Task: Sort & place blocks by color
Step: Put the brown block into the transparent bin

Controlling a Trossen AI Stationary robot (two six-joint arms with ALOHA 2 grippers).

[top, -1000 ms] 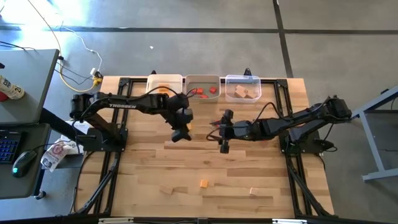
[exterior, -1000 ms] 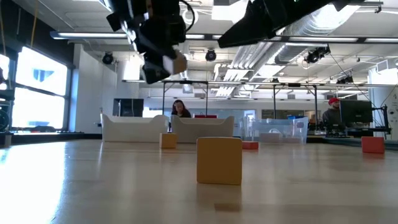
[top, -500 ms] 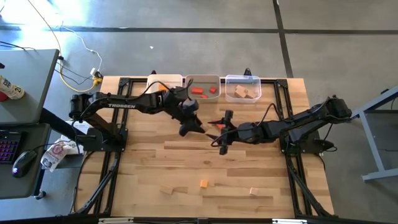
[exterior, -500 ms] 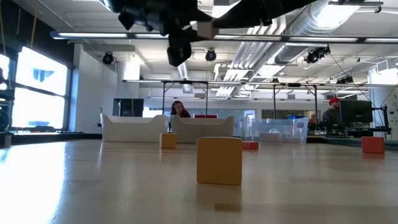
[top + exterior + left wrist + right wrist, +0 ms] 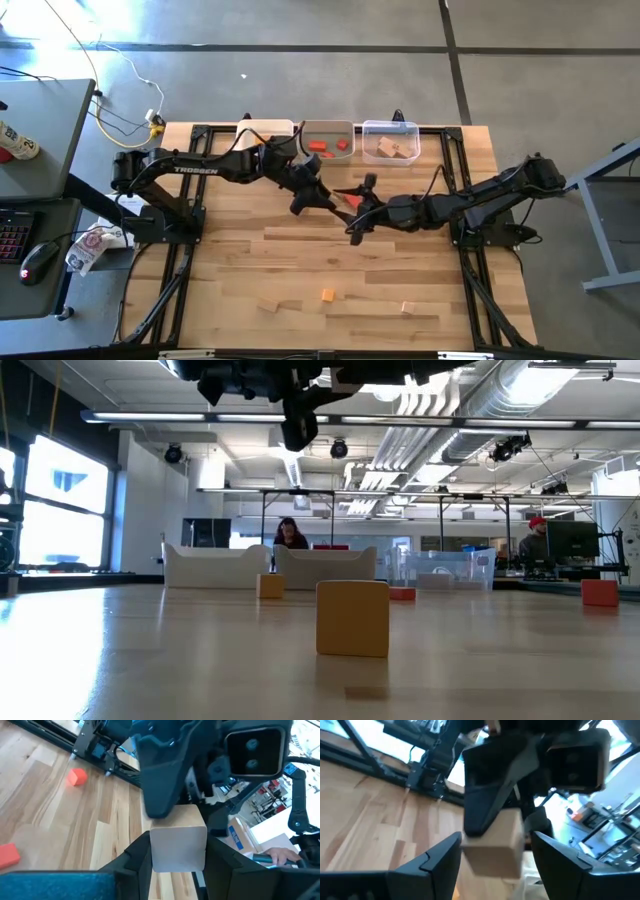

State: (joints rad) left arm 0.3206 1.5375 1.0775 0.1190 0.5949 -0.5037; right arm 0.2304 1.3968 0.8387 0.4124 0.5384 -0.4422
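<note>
Left gripper [image 5: 177, 854] is clamped on a pale natural-wood cube [image 5: 178, 842], smooth-faced and square-edged, held in the air over the middle of the slatted wooden table [image 5: 300, 270], just in front of the bins. Right gripper [image 5: 492, 857] meets it there, matte black fingers spread wide to either side of the same cube; whether they touch it cannot be told. At the back edge stand three rectangular plastic bins: a white bin [image 5: 262, 128], a grey bin [image 5: 327, 127] with red blocks [image 5: 330, 146], and a clear bin [image 5: 391, 127] with pale wooden blocks [image 5: 392, 149]. A small orange cube [image 5: 327, 295] and two pale blocks [image 5: 408, 307] lie near the front.
</note>
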